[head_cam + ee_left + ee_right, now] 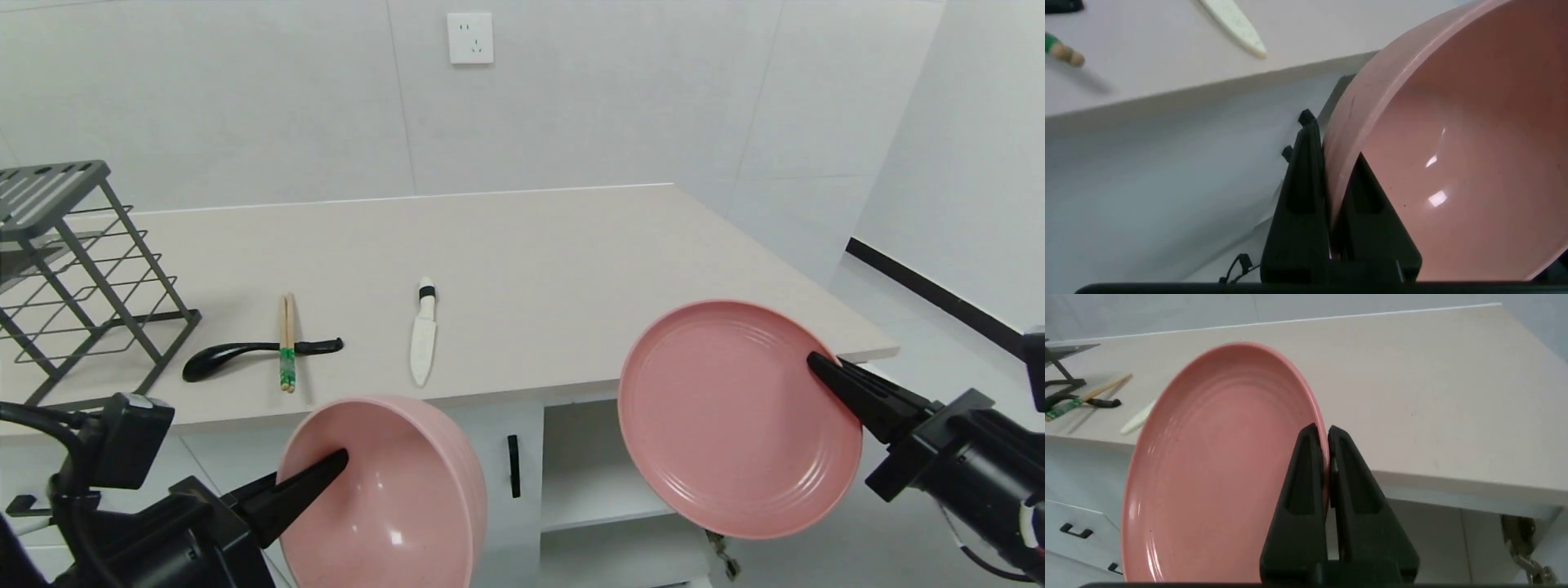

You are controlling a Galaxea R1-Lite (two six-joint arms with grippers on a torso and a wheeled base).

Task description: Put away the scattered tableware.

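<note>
1. Left gripper (333,464): low at the left, in front of the counter's (571,261) near edge. Fingers (1306,188) pinch the bowl's rim, one inside the wall, one outside.

2. Bowl (392,498): pink, deep, glossy inside. Held in the air off the counter and before the cabinet front, tipped on its side with the opening turned up and toward the robot.

3. Right gripper (816,363): at the right, beside the counter's near right corner. Fingers (1306,482) pressed on the plate's rim, one on each face.

4. Plate (727,425): pink, round, ringed near the rim. Held in the air, tilted steeply, upper face toward the robot, overlapping the counter's front edge in the head view.

5. Chopsticks (286,343): a wooden pair with green bands at the near end, lying together on the counter, crossing over the spoon's handle.

6. Spoon (214,359): black, flat on the counter, bowl end toward the rack.

7. Knife (424,333): white with a black band at the handle, flat on the counter, right of the chopsticks and apart from them, tip toward the near edge.

8. Rack (73,269): dark wire frame, standing at the counter's left end, near the spoon.

9. Outlet (469,37): white, on the wall behind.

10. Cabinet under the counter: black handle (513,465), open shelf (596,490) beside it.
</note>
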